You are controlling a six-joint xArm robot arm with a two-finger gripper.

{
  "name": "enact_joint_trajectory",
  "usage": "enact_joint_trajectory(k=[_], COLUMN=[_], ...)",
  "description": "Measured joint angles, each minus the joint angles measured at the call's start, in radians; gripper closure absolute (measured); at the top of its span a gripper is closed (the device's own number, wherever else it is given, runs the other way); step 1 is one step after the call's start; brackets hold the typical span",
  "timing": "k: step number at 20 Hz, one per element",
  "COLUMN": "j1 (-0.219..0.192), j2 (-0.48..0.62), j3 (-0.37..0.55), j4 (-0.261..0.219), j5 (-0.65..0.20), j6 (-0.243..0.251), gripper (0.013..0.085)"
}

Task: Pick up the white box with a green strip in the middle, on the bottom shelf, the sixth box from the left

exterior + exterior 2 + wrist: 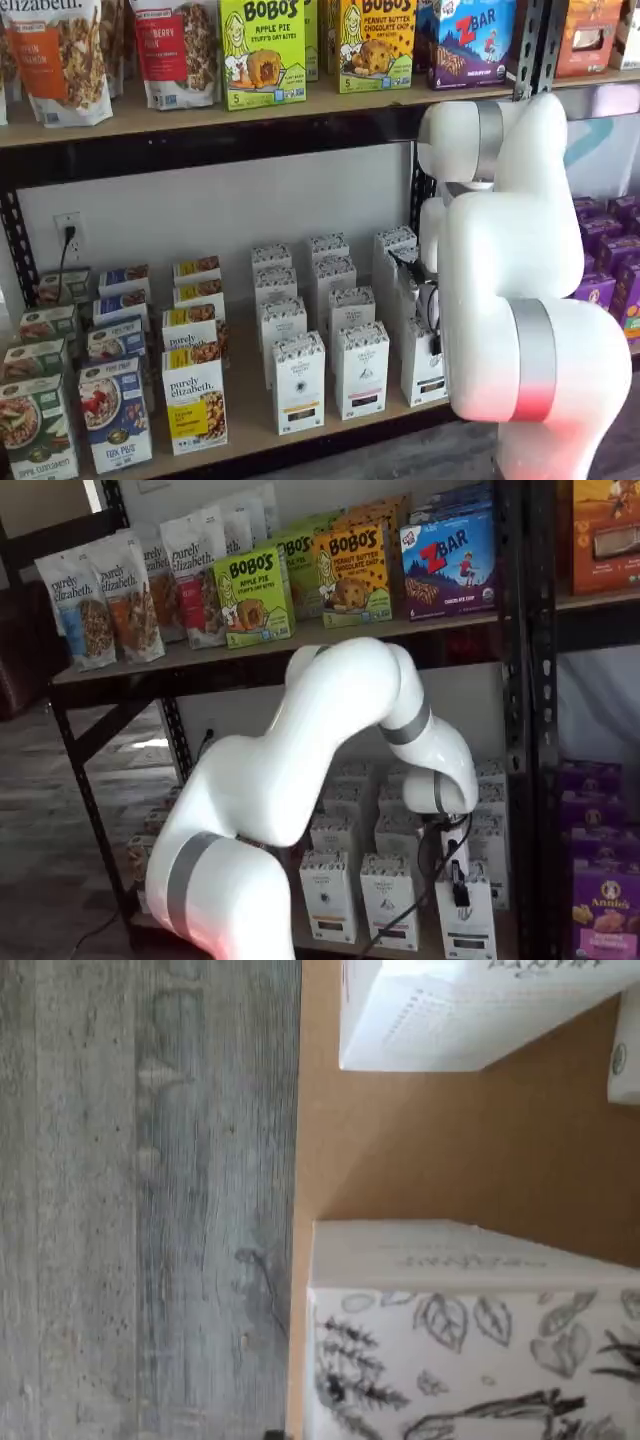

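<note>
The white arm (330,740) is reaching down over the front right end of the bottom shelf (330,432), its wrist hanging above the front row of tall white cartons. In a shelf view the pincer (458,880) is showing only as a dark piece with a black cable (425,880) looping beside it, sitting right at the top of the white box with a green strip (467,925), the rightmost carton of the front row; in a shelf view that same box (424,372) is standing just beside the arm's big lower joint, with dark hardware lying against its upper right edge. The fingers are presenting side-on, so I cannot tell how far apart they are standing, nor whether they are gripping the carton or only touching it. To that box's left, two like cartons (361,368) (298,380) are standing upright in the same row, with more rows of them behind. Further left on the same surface, purely elizabeth boxes (193,400) and green-labelled boxes (38,425) are lining up front to back. The wrist view is showing a white carton with drawn leaves and trees (470,1370) close up, another white carton (470,1010) apart from it across bare tan board (480,1140), and grey wood-grain floor (140,1200) beyond the board's edge. On the upper shelf, Bobo's boxes (263,50) and granola bags (60,55) are standing.
</note>
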Motion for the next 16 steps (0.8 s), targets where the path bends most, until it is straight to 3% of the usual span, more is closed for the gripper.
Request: enact_joint_trajectory(k=[4, 9, 11, 16], j1=[0.0, 0.001, 0.002, 0.008], j2=[-0.005, -0.013, -0.016, -0.024], j3=[0.004, 0.01, 0.01, 0.011], j4=[0.008, 0.005, -0.02, -0.073], j5=[-0.003, 0.002, 0.012, 0.043], j6=[-0.007, -0.004, 0.02, 0.073], gripper=[0.029, 0.029, 0.029, 0.041])
